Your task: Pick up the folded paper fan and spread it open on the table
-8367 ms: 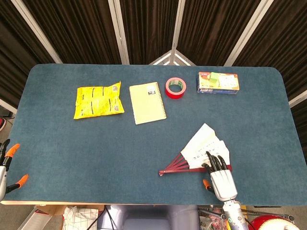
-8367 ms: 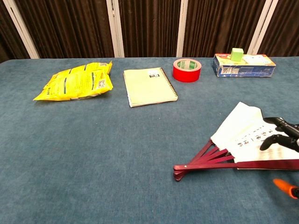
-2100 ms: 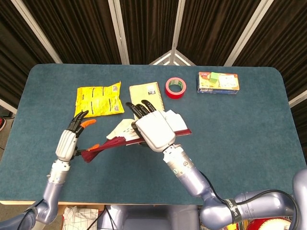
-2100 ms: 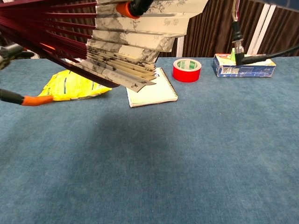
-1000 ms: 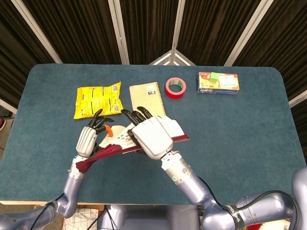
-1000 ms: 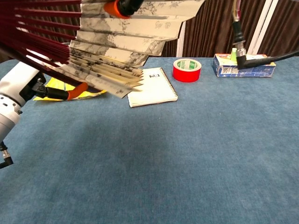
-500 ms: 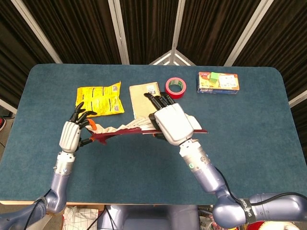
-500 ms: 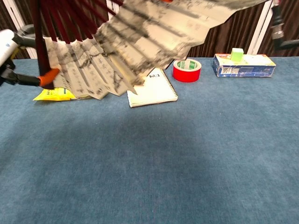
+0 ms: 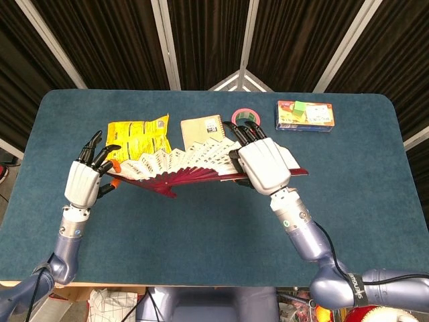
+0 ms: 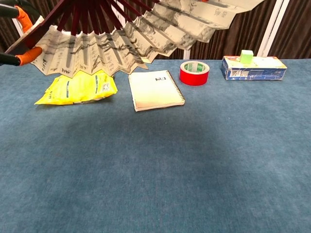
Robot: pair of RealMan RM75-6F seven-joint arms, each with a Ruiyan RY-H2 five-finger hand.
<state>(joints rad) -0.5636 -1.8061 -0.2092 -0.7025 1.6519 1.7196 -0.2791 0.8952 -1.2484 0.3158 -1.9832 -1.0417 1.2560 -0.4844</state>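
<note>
The paper fan [image 9: 181, 166] is hanging in the air above the blue desk [image 9: 221, 228], spread wide between the two robot hands and clear of the desk surface. In the head view its pleated paper is arching from the left robot hand [image 9: 84, 182] across to the right robot hand [image 9: 265, 164], with the dark red ribs running along its lower edge. In the chest view the fan [image 10: 121, 34] is filling the top of the picture, its ribs fanning upward out of sight and its paper edge hanging over the far part of the desk.

The left robot hand is gripping one end rib of the fan, its orange-tipped thumb pressing against the rib while the other fingers are standing partly spread above it. The right robot hand is gripping the other end rib, with its back facing the camera and its fingers curling over the paper; a short length of red rib is sticking out past it to the right.

Behind the fan on the desk are lying a yellow snack bag [image 10: 77, 88], a spiral notebook [image 10: 154, 90], a red tape roll [image 10: 194, 72] and a blue box [image 10: 252, 68] with a green block [image 10: 247, 56] on top.
</note>
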